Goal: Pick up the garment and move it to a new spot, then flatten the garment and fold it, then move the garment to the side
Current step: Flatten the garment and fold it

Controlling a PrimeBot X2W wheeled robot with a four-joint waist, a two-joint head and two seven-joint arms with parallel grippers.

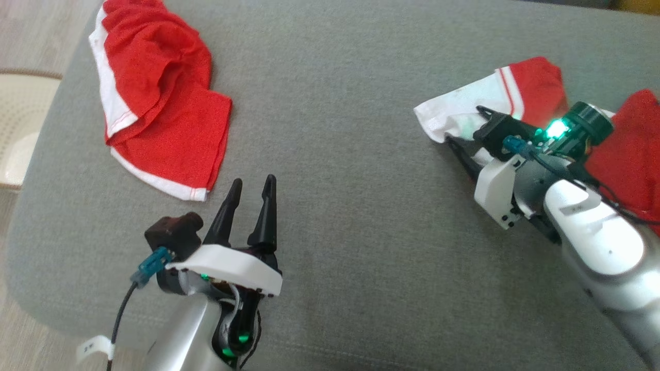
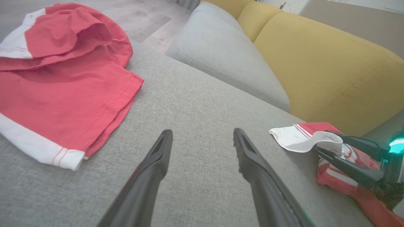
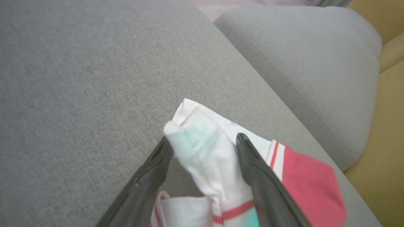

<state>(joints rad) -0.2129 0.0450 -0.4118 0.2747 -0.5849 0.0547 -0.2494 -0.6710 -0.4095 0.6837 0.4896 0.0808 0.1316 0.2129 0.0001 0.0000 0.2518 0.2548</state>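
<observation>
Garment [image 1: 515, 87], red with white striped trim, crumpled on the sofa [image 1: 350, 154], right side.
Head: right pincer [image 1: 464, 126] at its white edge; left pincer [image 1: 252, 188] apart, well away. Right wrist: jaws apart, astride a white fold.

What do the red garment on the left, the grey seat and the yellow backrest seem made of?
Red garment: soft knit fabric, likely cotton jersey, matte; crumples in loose folds, stitched white hems.
Grey seat: coarse woven upholstery, matte; a fine speckled weave shows.
Yellow backrest: smoother upholstery, perhaps faux leather or tight weave; seam stitching shows, grain unclear.
</observation>
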